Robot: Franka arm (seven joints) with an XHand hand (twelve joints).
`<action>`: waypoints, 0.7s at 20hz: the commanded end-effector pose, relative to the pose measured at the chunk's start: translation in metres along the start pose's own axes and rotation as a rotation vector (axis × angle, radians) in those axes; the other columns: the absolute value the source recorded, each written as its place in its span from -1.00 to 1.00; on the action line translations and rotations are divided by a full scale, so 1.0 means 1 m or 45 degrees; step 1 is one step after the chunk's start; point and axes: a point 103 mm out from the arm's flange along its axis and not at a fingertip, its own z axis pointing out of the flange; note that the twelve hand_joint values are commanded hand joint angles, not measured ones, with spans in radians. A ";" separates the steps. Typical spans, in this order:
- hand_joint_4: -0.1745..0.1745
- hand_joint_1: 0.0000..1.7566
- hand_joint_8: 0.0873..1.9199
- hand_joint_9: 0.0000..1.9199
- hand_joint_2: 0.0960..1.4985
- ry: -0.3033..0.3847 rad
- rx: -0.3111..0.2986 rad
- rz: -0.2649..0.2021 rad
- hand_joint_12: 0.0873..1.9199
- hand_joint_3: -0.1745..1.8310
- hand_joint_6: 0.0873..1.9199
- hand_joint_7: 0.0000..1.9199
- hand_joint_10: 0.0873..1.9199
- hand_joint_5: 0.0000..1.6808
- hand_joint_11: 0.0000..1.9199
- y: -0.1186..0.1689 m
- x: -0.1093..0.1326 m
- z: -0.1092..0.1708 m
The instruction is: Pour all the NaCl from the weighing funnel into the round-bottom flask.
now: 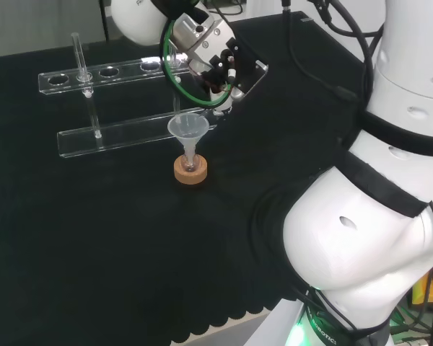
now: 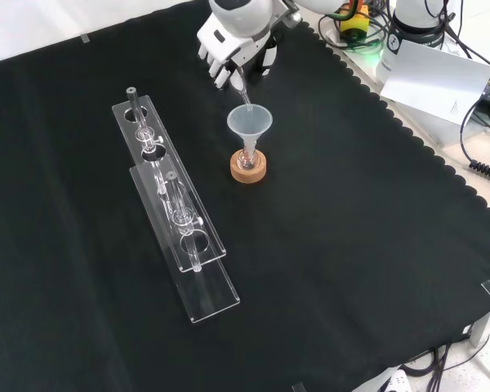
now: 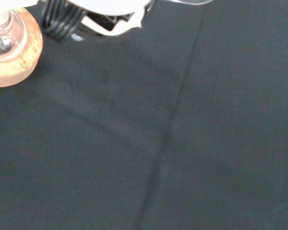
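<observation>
1. We can see no writing clear enough to read on the task's things.
2. A small round clear glass flask (image 2: 248, 158) sits in a round brown cork ring (image 2: 249, 168) on the table (image 2: 335, 245), which is covered in black cloth. It is near the far middle of the cloth in the front view.
3. A clear cone-shaped plastic funnel (image 2: 249, 122) stands upright in the neck of the flask, with its wide mouth up.
4. The black and white robot hand (image 2: 233, 49) hangs just above and behind the funnel in the front view. Its fingers (image 2: 221, 75) are curled around a thin clear weighing funnel (image 2: 242, 92), which is hard to see. The thin tip of that piece tilts down to the rim of the cone-shaped funnel.
5. In the wrist view we see something pale in the bottom of the flask, but we cannot tell what it is.
6. A long clear plastic rack with round holes (image 2: 171, 204) lies to the left of the flask in the front view, well apart from it.
7. In the front view the cloth to the right of the flask and nearer to us is bare, up to its wavy edge (image 2: 408, 139).
</observation>
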 end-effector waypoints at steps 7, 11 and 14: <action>0.46 0.26 -0.29 0.15 -0.12 -0.061 0.025 0.005 -0.02 -0.13 -0.04 -0.06 -0.65 0.32 -0.05 0.002 0.004 -0.005; 0.47 0.26 -0.29 0.15 -0.12 -0.090 0.032 0.016 -0.02 -0.13 -0.04 -0.06 -0.65 0.33 -0.05 0.002 0.006 -0.007; 0.48 0.26 -0.29 0.15 -0.13 -0.106 0.039 0.021 -0.02 -0.13 -0.04 -0.06 -0.65 0.32 -0.05 0.003 0.006 -0.009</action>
